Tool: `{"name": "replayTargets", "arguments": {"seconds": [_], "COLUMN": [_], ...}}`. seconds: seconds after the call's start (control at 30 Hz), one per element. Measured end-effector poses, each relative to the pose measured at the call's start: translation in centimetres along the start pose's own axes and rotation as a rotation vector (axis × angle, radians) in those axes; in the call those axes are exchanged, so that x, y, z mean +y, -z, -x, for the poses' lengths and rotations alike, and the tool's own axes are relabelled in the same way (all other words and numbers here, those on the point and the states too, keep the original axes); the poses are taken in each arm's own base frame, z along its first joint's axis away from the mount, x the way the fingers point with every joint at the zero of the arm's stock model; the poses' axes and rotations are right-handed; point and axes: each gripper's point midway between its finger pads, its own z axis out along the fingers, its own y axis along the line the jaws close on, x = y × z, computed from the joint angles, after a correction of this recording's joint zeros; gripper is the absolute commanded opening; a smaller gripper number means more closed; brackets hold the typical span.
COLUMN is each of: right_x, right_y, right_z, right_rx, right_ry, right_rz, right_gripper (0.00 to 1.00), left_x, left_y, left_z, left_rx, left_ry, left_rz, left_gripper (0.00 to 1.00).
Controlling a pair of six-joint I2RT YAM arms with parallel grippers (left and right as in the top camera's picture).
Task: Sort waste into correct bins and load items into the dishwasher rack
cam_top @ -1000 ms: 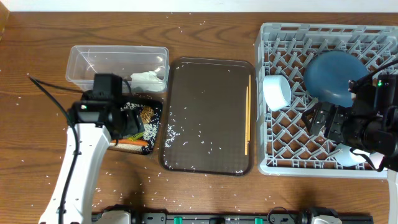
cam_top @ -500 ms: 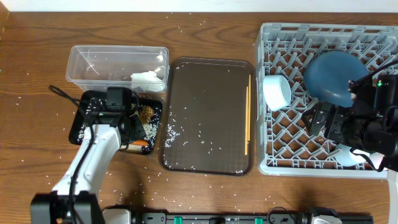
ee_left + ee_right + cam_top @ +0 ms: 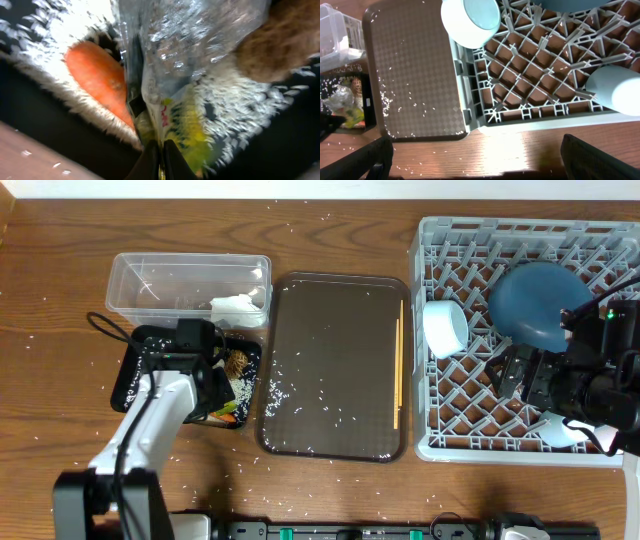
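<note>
My left gripper point(image 3: 161, 161) is down in the black tray point(image 3: 131, 376), shut on the green-yellow wrapper point(image 3: 186, 117). The orange carrot point(image 3: 98, 75) lies just left of the wrapper, the brown food lump point(image 3: 282, 44) to its right, with white rice point(image 3: 235, 107) around them. From overhead the left gripper point(image 3: 214, 394) covers the tray's middle. The clear tub point(image 3: 160, 278) holds the white tissue point(image 3: 238, 308). The grey rack point(image 3: 440, 442) holds a blue bowl point(image 3: 533, 300), a white bowl point(image 3: 447, 327) and a light-blue bowl point(image 3: 558, 432). My right gripper point(image 3: 482, 160) hangs open, holding nothing.
A dark brown serving tray point(image 3: 335, 365) sprinkled with rice lies between the bins and the rack. The wooden chopsticks point(image 3: 398, 365) rest along its right side. Rice grains are scattered over the wooden table point(image 3: 60, 430). The left arm's cable point(image 3: 105, 330) loops beside the black tray.
The left gripper has gone from open to shut on the wrapper and shifted right and down inside the black tray. The right arm has not moved.
</note>
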Motion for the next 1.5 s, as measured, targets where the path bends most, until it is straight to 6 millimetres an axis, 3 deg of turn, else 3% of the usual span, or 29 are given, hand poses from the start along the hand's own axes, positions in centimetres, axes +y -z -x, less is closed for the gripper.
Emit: {"name": "replayTargets", "arguments": {"seconds": [0.2, 0.27, 0.43, 0.63, 0.77, 0.8, 0.87, 0.93, 1.03, 1.17, 1.3, 1.37, 1.5], "right_x": [0.0, 0.0, 0.0, 0.1, 0.1, 0.0, 0.0, 0.0, 0.0, -0.1, 0.0, 0.3, 2.2], "right_y": [0.0, 0.0, 0.0, 0.0, 0.0, 0.0, 0.0, 0.0, 0.0, 0.0, 0.0, 0.0, 0.0], "right_z": [0.1, 0.1, 0.2, 0.2, 0.2, 0.2, 0.2, 0.1, -0.1, -0.3, 0.1, 0.5, 1.3], "right_rx": [-0.006, -0.006, -0.006, -0.009, -0.007, -0.006, -0.006, -0.005, 0.003, 0.014, -0.002, -0.019, -0.048], "right_ry": [0.001, 0.001, 0.001, 0.002, 0.002, 0.001, 0.001, 0.001, -0.001, -0.003, 0.000, 0.006, 0.055], "right_rz": [0.002, 0.002, 0.002, 0.002, 0.002, 0.002, 0.002, 0.001, -0.001, -0.004, 0.001, 0.015, 0.098], "right_gripper": [0.99, 0.99, 0.99, 0.99, 0.99, 0.99, 0.99, 0.99, 0.99, 0.99, 0.99, 0.99, 0.99], "left_x": [-1.4, -1.6, -1.7, -4.1, -5.0, -5.4, -6.3, -7.2, -8.3, -9.0, -8.4, -7.7, -5.7], "left_y": [8.1, 9.8, 10.2, 13.1, 13.0, 12.4, 11.1, 9.4, 6.9, 7.7, 11.9, 14.8, 17.8], "left_z": [5.1, 5.8, 6.3, 12.2, 14.6, 15.4, 17.2, 18.2, 17.7, 16.2, 14.6, 13.1, 9.2], "left_rx": [-0.230, -0.284, -0.309, -0.560, -0.622, -0.628, -0.647, -0.639, -0.561, -0.510, -0.553, -0.591, -0.600], "left_ry": [0.026, 0.033, 0.036, 0.072, 0.152, 0.185, 0.235, 0.270, 0.265, 0.223, 0.129, 0.059, -0.059], "left_rz": [-0.108, -0.132, -0.139, -0.255, -0.297, -0.310, -0.334, -0.353, -0.376, -0.425, -0.452, -0.455, -0.423], "left_gripper": [0.06, 0.06, 0.06, 0.06, 0.06, 0.13, 0.58, 0.63, 0.64, 0.64, 0.64, 0.64, 0.62]}}
